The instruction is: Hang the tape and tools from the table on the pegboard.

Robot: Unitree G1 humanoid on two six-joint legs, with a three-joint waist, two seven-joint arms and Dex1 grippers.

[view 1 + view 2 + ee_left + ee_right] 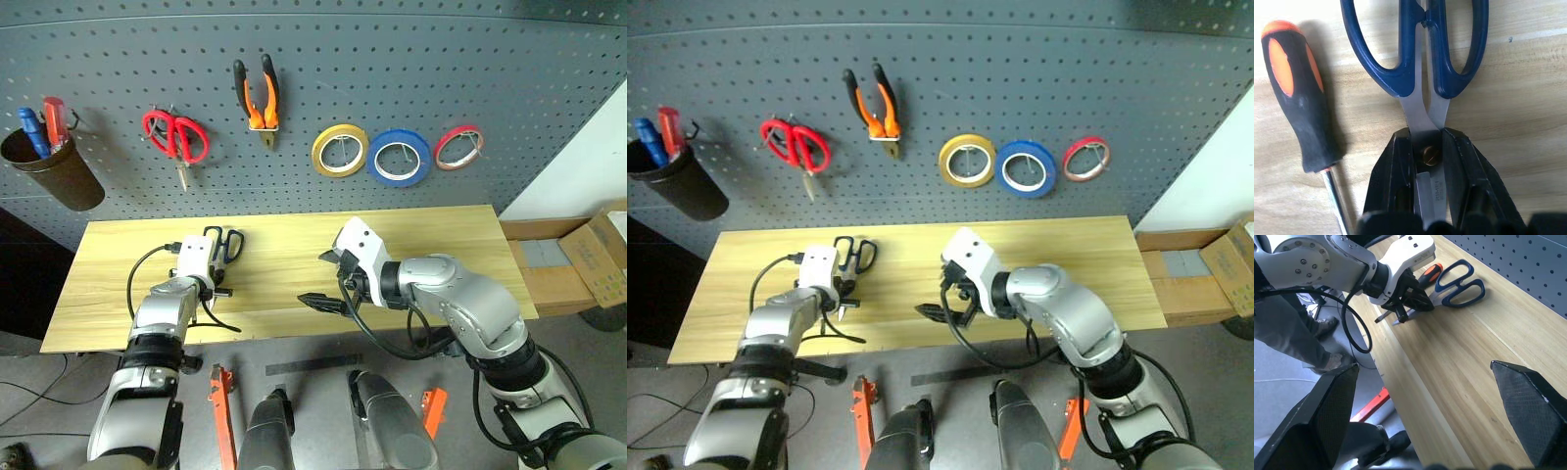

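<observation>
- On the tabletop (411,230), toward its left end, lie the scissors (1422,63) flat, with the screwdriver (1300,98) just beside them.
- The left gripper (1427,161) has its jaws clenched on the scissor blades at the pivot screw.
- The right gripper (1425,421) hangs over mid-table, jaws released and holding nothing.
- Pliers (259,96) and blue tape (400,157) already hang on the pegboard (392,69).
- Judgement: scissors are rigid, moderately heavy, with slick steel blades; gripping at the pivot leaves the handle loops free for a hook, though the handle end may droop.

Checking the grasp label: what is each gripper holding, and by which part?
Left gripper: jaws shut on the scissors, at the blades by the pivot screw. Right gripper: open, holding nothing.
</observation>
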